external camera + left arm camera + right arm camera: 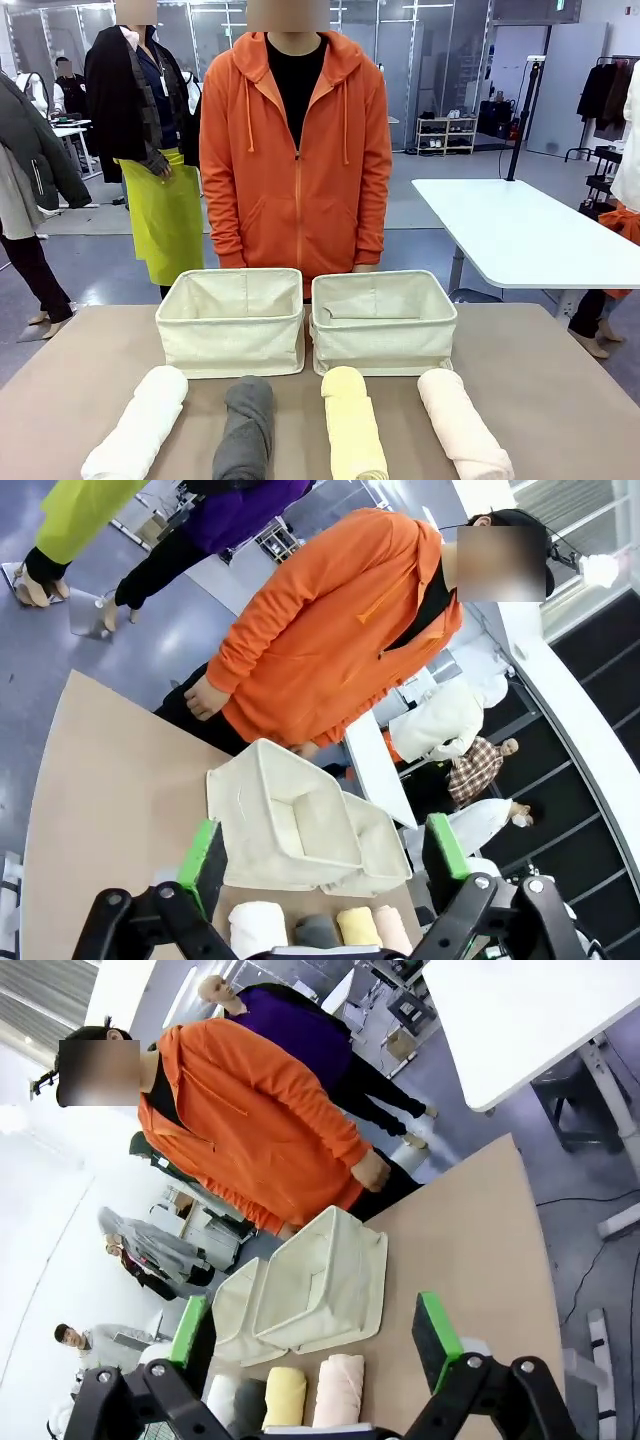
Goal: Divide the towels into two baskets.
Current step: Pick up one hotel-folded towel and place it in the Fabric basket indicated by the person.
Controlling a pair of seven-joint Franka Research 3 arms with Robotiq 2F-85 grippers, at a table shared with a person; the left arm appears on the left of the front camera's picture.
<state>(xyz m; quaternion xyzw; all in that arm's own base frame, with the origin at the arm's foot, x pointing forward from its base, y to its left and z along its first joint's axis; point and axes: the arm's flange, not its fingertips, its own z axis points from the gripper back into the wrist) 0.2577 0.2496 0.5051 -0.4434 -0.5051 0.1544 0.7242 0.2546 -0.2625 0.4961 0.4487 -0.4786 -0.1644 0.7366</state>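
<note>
The left gripper (325, 855) and the right gripper (315, 1328) are held above the table (560, 400), each with its fingers spread wide and nothing pinched. Along the table's near edge four rolled towels are laid in a row with gaps between them. From left to right these are the white towel (137, 425), dark grey towel (246, 425), pale yellow towel (353, 425) and pale pink towel (462, 420). Just behind them the left basket (232, 340) and right basket (385, 345) are set side by side. A person (296, 160) in an orange hoodie is stood at the far edge.
</note>
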